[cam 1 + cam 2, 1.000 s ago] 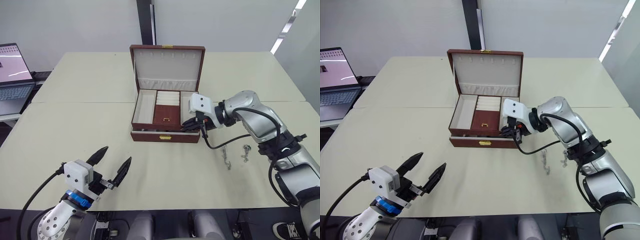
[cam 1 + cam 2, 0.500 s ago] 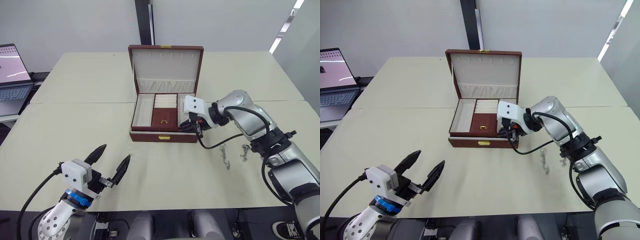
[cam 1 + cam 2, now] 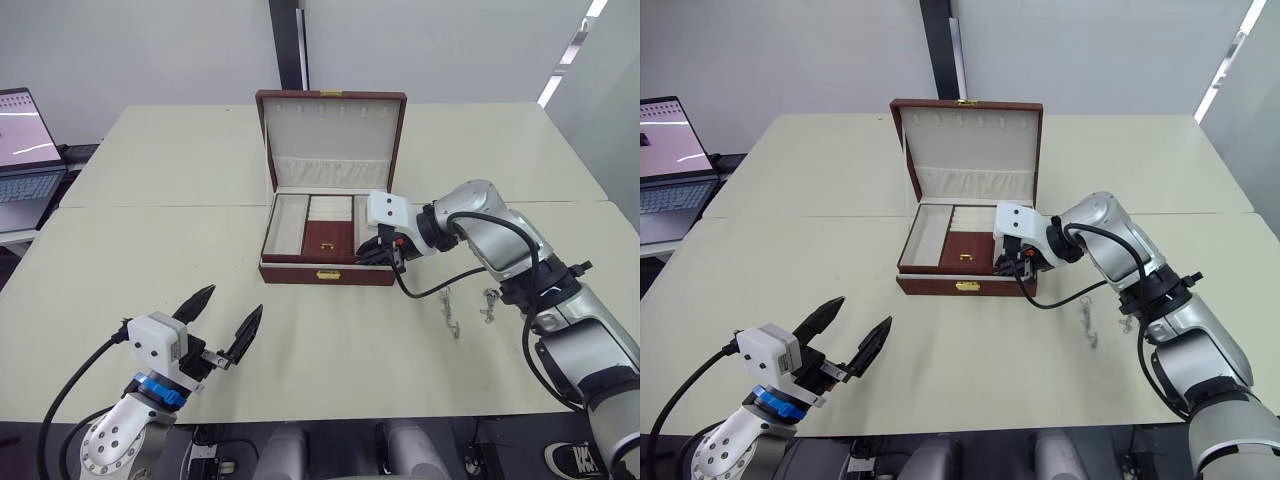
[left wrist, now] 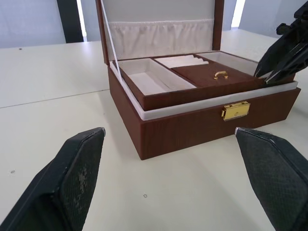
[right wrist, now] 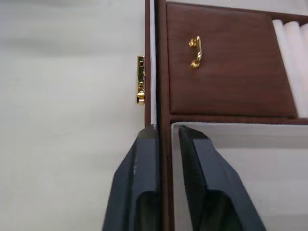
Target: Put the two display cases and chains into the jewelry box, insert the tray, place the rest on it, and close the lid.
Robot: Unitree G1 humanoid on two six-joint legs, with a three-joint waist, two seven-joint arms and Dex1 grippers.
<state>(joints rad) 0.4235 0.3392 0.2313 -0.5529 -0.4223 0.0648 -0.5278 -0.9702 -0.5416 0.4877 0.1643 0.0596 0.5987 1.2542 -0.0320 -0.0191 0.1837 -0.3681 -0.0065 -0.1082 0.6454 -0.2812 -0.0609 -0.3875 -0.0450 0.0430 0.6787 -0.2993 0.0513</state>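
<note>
jewelry box [image 3: 325, 272]: table centre, lid [image 3: 333, 135] upright and open
tray [image 3: 330, 236]: seated in box, gold handle up
right gripper [image 3: 378, 251]: at tray's right front corner, fingers opening astride the tray's front wall
left gripper [image 3: 222, 322]: near table front, fingers spread, holding nothing
chains [image 3: 450, 312]: two, on table right of box

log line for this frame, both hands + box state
right hand: letting go of tray front wall, tray in jewelry box | left hand: open, idle | lid: open | chains: on table
</note>
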